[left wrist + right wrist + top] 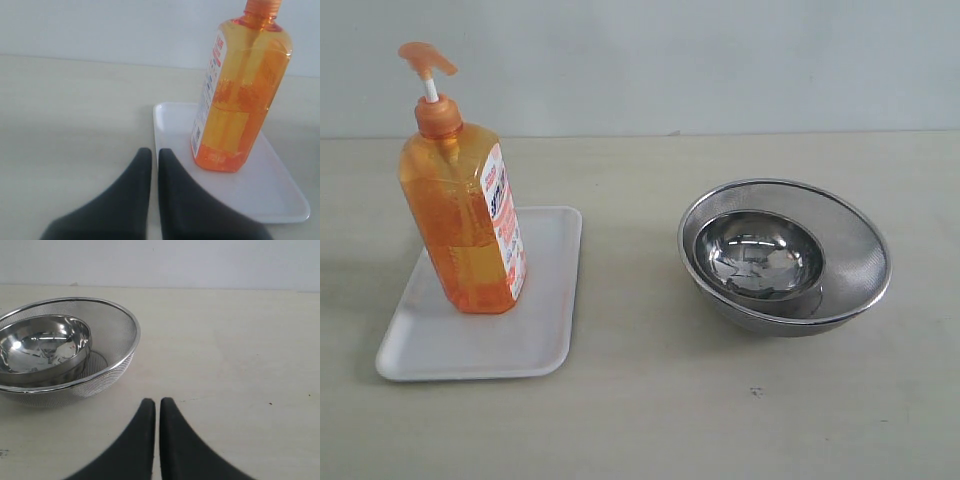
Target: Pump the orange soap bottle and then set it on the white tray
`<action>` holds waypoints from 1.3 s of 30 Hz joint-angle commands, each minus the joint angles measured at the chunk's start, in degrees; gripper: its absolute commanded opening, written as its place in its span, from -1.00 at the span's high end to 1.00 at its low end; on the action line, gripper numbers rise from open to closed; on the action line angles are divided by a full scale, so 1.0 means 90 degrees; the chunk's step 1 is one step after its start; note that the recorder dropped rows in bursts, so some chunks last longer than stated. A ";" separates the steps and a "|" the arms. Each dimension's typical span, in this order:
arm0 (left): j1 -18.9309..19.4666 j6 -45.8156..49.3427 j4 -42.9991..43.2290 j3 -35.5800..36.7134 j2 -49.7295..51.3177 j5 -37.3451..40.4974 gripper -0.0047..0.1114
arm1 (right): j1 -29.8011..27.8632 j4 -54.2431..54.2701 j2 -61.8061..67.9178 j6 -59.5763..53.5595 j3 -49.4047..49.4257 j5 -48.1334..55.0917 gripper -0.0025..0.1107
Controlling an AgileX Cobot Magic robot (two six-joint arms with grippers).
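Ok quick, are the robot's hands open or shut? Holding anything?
Left gripper: shut, holding nothing.
Right gripper: shut, holding nothing.

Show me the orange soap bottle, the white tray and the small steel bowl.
orange soap bottle (455, 220): exterior view, middle of its orange body.
white tray (470, 340): exterior view, bare floor near its front rim.
small steel bowl (757, 255): exterior view, its inner bottom.
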 commanded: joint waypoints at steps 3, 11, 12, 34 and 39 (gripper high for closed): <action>0.0020 -0.0063 -0.0034 0.0018 -0.0022 -0.0002 0.84 | -0.0028 0.0010 -0.0018 -0.0003 0.0030 -0.0066 0.96; 0.0367 -0.0294 0.0013 0.0018 -0.0022 -0.0142 0.84 | -0.0028 0.0010 -0.0018 -0.0003 0.0030 -0.0066 0.96; 0.0367 -0.0300 0.0044 0.0018 -0.0022 -0.0122 0.84 | -0.0028 0.0010 -0.0018 -0.0003 0.0030 -0.0066 0.96; 0.0367 -0.0289 0.0087 0.0018 -0.0022 -0.0017 0.84 | -0.0028 0.0010 -0.0018 -0.0003 0.0030 -0.0066 0.96; 0.0367 -0.0289 0.0087 0.0018 -0.0022 -0.0017 0.84 | -0.0028 0.0010 -0.0018 -0.0003 0.0030 -0.0066 0.96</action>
